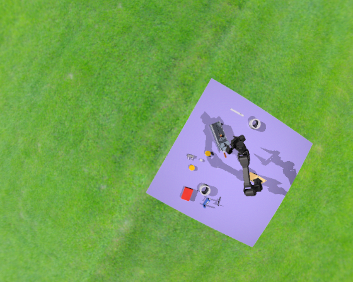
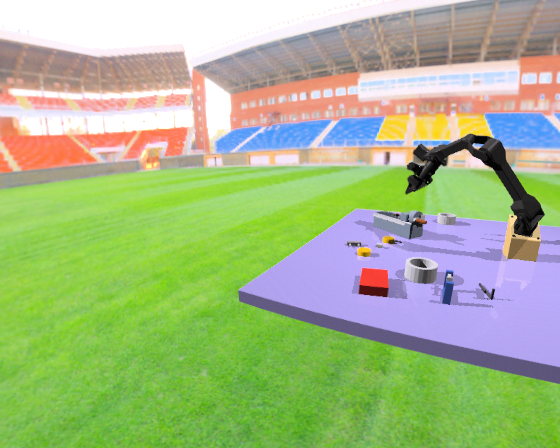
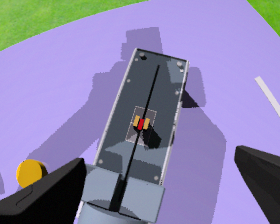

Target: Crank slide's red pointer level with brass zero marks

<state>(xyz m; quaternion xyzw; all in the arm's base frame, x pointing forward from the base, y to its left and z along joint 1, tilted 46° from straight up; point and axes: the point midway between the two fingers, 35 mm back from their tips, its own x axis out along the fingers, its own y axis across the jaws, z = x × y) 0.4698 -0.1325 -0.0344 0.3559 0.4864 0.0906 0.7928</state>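
Your claw (image 1: 233,146) (image 2: 410,184) (image 3: 161,160) hangs spread and empty above the machine (image 1: 218,135) (image 2: 398,224) (image 3: 143,105), probably because the red pointer (image 1: 221,135) (image 3: 141,124) beneath looks level.

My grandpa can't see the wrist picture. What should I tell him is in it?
A gray machine with a red pointer between two brass marks lies between the open claw's black fingers. A yellow disc sits at lower left on the purple table.

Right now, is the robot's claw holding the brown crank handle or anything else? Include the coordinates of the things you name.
Claw (image 2: 413,184) (image 3: 161,160): wide open, holding nothing, up above the table (image 1: 234,214) (image 2: 302,295) (image 3: 211,45) and off the brown handle (image 1: 225,155) (image 2: 421,221).
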